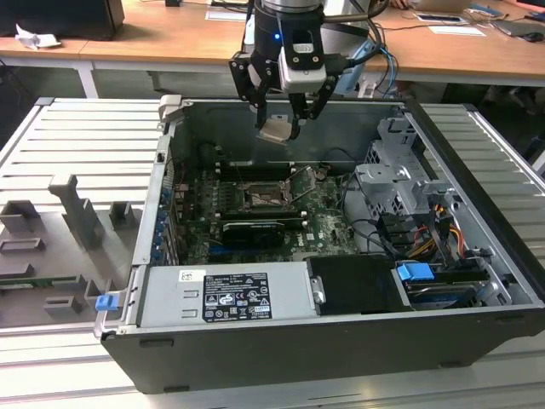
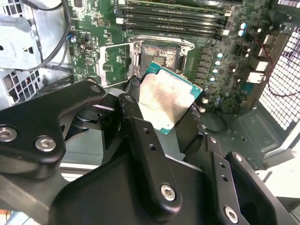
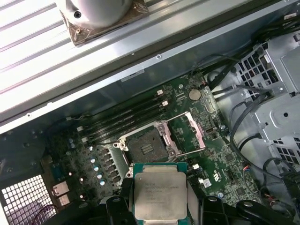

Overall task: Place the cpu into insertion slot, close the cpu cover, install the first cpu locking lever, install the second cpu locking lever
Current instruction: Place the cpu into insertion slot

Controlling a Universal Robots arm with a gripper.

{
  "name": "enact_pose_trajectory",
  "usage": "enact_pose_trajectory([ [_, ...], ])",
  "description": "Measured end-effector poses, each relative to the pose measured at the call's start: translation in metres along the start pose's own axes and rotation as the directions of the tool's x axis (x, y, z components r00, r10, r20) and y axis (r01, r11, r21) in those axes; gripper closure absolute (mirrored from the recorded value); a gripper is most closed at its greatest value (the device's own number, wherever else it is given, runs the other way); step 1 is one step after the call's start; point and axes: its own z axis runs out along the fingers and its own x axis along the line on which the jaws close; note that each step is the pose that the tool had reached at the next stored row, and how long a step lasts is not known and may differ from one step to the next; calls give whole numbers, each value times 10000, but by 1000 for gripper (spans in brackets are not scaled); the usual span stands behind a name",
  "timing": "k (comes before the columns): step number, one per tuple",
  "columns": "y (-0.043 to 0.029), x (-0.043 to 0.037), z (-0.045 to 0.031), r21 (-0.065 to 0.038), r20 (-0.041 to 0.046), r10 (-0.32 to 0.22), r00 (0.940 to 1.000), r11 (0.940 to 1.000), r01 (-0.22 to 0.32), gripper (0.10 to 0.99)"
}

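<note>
My gripper [image 1: 279, 126] hangs over the open computer case [image 1: 477, 256], shut on the cpu [image 1: 275, 130], a small square chip with a pale metal top. In both wrist views the cpu [image 2: 166, 101] [image 3: 160, 194] sits clamped by its edges between the black fingers [image 2: 136, 126]. The insertion slot [image 1: 260, 198] [image 2: 159, 54] [image 3: 146, 149] lies bare on the green board, below the chip and well apart from it. The cpu cover [image 2: 115, 61] [image 3: 196, 127], a silvery frame, stands swung open beside the slot.
Long black memory slots [image 2: 173, 16] run along one side of the socket. A black graphics card [image 1: 251, 230], a grey power supply [image 1: 226, 294] and a drive cage with cables [image 1: 400, 187] crowd the case. Grey fixtures [image 1: 68, 213] stand at the exterior view's left.
</note>
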Motion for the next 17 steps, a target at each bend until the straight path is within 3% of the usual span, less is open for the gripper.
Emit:
enact_pose_trajectory([
  [10,-1,0,7,25,122,1056,9943,9944,-1056,545],
  [17,-1,0,13,67,224,1749,9843,9845,-1751,545],
])
